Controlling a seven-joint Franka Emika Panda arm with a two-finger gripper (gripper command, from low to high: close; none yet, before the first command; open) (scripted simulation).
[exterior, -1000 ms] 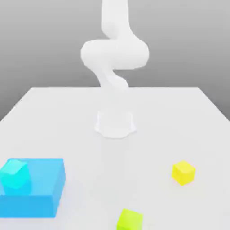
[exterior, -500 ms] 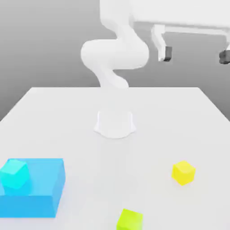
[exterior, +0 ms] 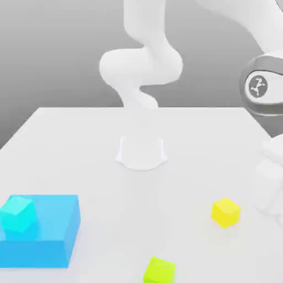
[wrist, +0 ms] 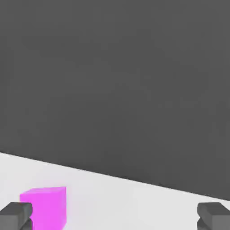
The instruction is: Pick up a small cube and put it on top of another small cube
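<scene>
In the hand view, the small magenta cube (wrist: 43,207) rests on the white table close to one dark fingertip (wrist: 15,214). The other fingertip (wrist: 214,214) stands far across from it, so my gripper (wrist: 115,216) is open and holds nothing. The cube lies beside the near finger, off the middle of the gap. In the exterior view, my white arm (exterior: 264,88) bends down along the exterior view's right edge, with its lower part (exterior: 270,185) just above the table. A yellow cube (exterior: 225,212) sits to the left of it, and a lime-green cube (exterior: 160,270) lies at the front.
A large blue block (exterior: 50,237) stands at the exterior view's front left with a small cyan cube (exterior: 17,214) on top. The arm's round base (exterior: 141,152) sits mid-table. The white table (exterior: 83,143) ends against a grey backdrop.
The arm has swung down from the top of the exterior view to its right edge, bringing the hand low over the table. The cubes have not moved.
</scene>
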